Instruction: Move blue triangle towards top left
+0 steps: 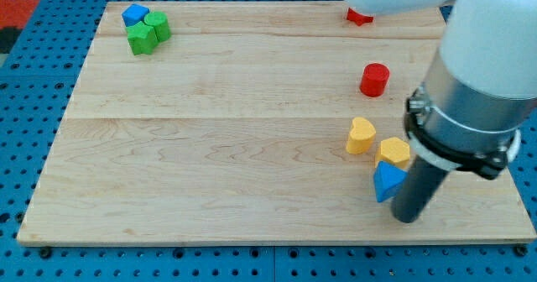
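Observation:
The blue triangle point(386, 180) lies on the wooden board point(210, 148) near the view's bottom right. My tip point(407, 218) rests on the board just right of and below the blue triangle, touching or nearly touching its right side. A yellow block point(394, 152) sits directly above the blue triangle, against it. A yellow heart point(361, 136) lies to the upper left of that.
A red cylinder point(374, 80) stands above the yellow blocks. A red block point(359, 16) shows partly under the arm at the top edge. At the top left, a blue block point(134, 14) touches two green blocks point(142, 39) point(158, 25). The arm's body point(478, 89) covers the right side.

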Controlling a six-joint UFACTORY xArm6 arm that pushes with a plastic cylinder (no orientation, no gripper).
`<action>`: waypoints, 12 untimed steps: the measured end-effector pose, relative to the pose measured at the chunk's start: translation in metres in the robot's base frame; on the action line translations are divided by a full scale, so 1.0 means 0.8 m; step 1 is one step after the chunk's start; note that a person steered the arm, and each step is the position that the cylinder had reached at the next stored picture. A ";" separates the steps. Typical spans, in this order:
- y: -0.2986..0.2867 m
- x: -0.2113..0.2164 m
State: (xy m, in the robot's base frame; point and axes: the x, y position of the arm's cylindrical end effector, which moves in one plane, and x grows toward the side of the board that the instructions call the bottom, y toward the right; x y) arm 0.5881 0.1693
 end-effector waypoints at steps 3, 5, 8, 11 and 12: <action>-0.130 -0.049; -0.046 -0.043; -0.269 -0.133; -0.431 -0.191; -0.453 -0.259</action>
State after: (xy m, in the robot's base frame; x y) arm 0.3807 -0.1930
